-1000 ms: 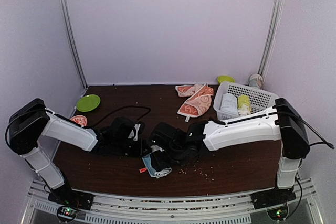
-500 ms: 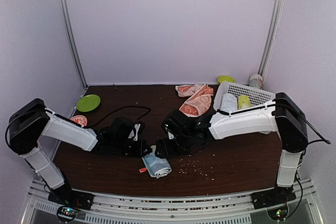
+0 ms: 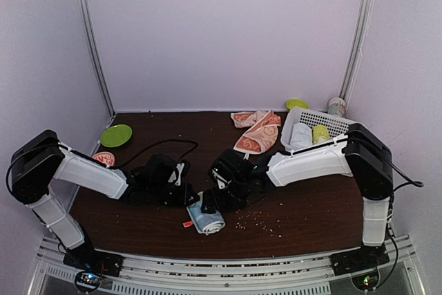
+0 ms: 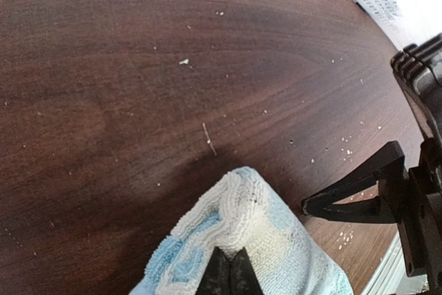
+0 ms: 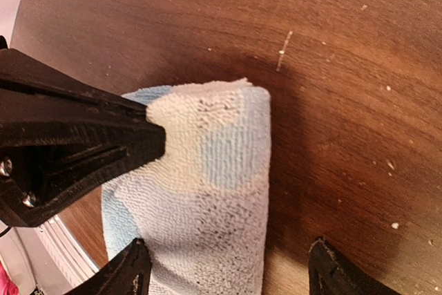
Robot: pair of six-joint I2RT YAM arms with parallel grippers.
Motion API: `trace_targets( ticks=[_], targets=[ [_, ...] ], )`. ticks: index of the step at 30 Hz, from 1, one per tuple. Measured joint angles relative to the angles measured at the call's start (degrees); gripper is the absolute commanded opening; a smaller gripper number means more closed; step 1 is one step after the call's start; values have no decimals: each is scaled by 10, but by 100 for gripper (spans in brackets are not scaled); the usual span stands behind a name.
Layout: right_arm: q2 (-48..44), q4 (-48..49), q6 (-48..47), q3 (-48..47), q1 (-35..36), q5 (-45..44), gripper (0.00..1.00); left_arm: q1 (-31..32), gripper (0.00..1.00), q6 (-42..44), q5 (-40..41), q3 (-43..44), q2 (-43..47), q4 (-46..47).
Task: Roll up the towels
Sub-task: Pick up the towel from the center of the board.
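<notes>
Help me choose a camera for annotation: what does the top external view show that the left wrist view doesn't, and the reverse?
Only top external: the orange towel lying unrolled at the back, and the green plate. Only left wrist: that the left gripper is shut, tips at the blue towel. Both: the rolled blue towel, the right gripper beside it, the brown table.

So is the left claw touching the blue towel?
Touching. The left wrist view shows the left gripper, shut, pinching the rolled blue towel; the right wrist view shows its tip pressed into the cloth.
</notes>
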State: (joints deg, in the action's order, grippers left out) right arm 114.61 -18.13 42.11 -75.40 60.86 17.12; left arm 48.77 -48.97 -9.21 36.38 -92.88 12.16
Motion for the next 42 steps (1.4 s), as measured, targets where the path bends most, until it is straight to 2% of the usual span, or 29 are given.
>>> trace_targets(
  ticks=[5,9,24,29,35,42],
  targets=[
    [5,10,5,-5,0,10,88,0,0,0,0,0,0,0],
    [5,19,14,-5,4,13,89,0,0,0,0,-2,0,2],
    [49,-19,17,-69,26,4,73,0,0,0,0,-9,8,2],
    [61,-29,20,-88,39,-14,83,0,0,0,0,-11,15,-3],
    [30,20,34,-37,42,-17,86,-4,0,0,0,-15,16,-1],
    [-13,40,52,28,30,-10,79,-3,0,-2,-1,-27,16,18]
  ],
)
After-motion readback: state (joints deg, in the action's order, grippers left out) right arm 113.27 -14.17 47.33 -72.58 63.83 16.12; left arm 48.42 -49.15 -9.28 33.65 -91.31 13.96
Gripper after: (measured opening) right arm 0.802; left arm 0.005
